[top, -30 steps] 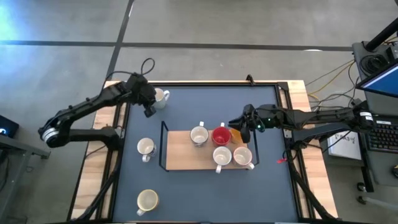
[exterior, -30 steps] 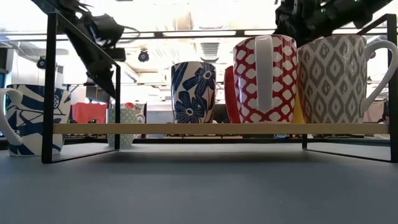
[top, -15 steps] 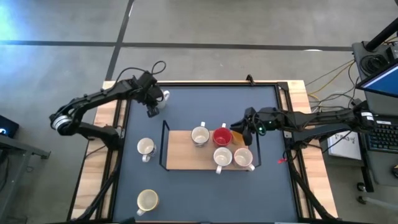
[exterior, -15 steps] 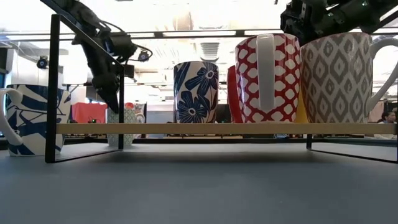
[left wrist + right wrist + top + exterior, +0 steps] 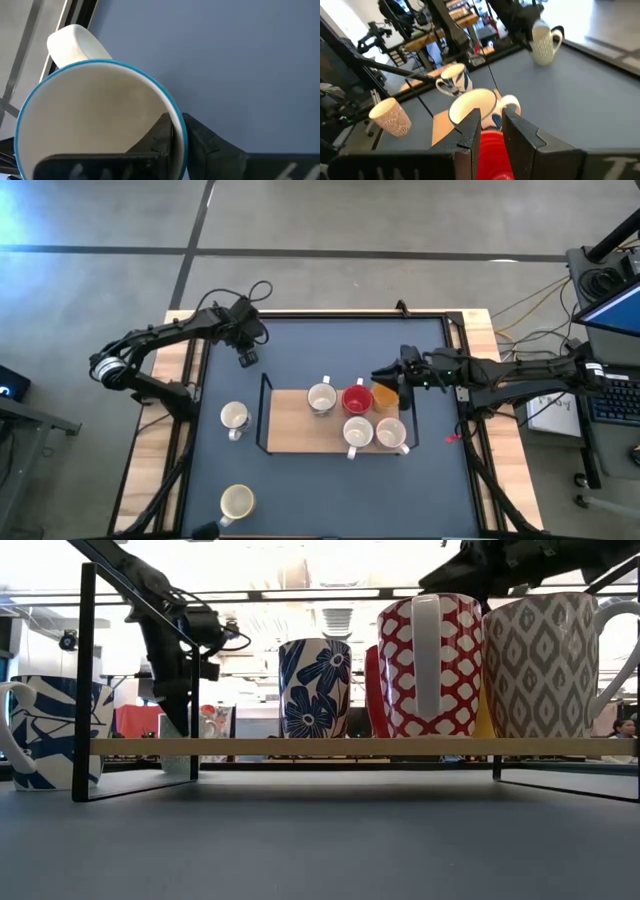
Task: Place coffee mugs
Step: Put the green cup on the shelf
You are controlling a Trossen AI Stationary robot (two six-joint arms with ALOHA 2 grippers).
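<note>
- Coffee mugs are spread over the desk: five are seen standing on the wooden rack, with an orange mug at its right edge, and two are left on the desk at the left.
- One mug is gripped at its rim by the left hand, near the desk's far left corner; one finger is seen inside the wall.
- The right hand is rising away from the orange mug, its fingers parted and empty above the red mug.
- For a good placement, the held mug should be carried level to the rack's bare left part, lowered upright, and released only once seated.
- Neighbouring mugs should not be nudged.
</note>
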